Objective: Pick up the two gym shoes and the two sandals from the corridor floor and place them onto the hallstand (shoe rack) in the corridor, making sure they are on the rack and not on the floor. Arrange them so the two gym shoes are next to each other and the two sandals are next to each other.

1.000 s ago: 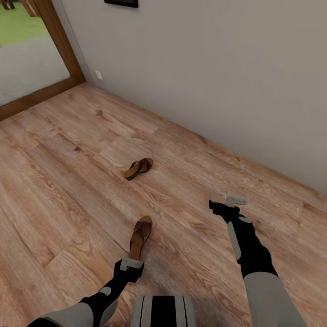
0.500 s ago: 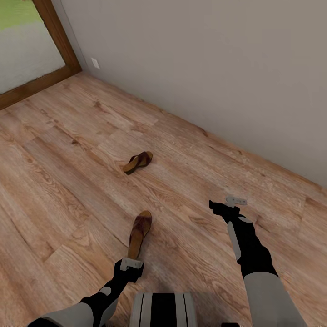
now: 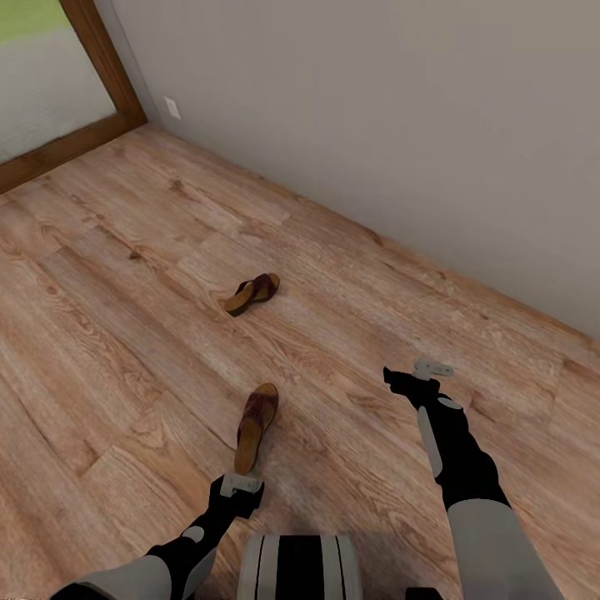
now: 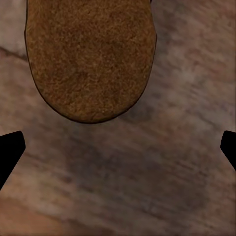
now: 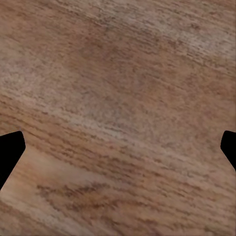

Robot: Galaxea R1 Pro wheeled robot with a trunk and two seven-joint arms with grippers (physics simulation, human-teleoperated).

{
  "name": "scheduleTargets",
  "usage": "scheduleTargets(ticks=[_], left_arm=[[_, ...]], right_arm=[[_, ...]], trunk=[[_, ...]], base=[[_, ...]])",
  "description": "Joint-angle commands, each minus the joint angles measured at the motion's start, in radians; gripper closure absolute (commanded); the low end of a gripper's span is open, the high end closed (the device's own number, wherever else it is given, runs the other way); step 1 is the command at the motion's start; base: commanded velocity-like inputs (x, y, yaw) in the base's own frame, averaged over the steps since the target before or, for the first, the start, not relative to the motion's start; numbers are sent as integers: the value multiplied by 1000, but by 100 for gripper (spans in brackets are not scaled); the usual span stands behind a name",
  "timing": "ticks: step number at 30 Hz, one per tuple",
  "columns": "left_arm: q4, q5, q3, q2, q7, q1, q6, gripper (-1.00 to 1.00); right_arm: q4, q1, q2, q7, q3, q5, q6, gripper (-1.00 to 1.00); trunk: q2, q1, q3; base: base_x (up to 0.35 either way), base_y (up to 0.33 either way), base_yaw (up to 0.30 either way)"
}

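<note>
Two brown sandals lie apart on the wood floor (image 3: 125, 333): the near sandal (image 3: 255, 426) just ahead of the left gripper (image 3: 242, 484), the far sandal (image 3: 252, 293) closer to the grey wall (image 3: 375, 108). The left gripper (image 4: 118, 147) hangs spread wide and empty beside the near sandal's heel (image 4: 91, 59). The right gripper (image 5: 118, 147), also wide and empty, hangs over bare planks.

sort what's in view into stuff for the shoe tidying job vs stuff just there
For the job:
- near sandal, just ahead of the left claw
- far sandal, nearer the wall
- corridor floor, on which both lie
- right claw, over bare floor

Just there:
- grey wall
- wooden door frame
- wall socket
</note>
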Motion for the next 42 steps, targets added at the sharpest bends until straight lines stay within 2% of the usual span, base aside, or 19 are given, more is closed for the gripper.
scheduleTargets(ticks=[1, 10, 42], left_arm=[[2, 11, -4, 0, -6, -1, -3, -100], [2, 11, -3, 0, -6, -1, -3, -100], [2, 12, -3, 0, -5, -1, -3, -100]], right_arm=[[-1, 0, 1, 0, -2, 3, 5, -100], [-1, 0, 1, 0, -2, 3, 5, -100], [-2, 0, 1, 0, -2, 3, 5, -100]], trunk=[[0, 0, -1], [0, 0, -8], [0, 0, -8]], base=[[0, 0, 0], [0, 0, 0], [48, 18, 0]])
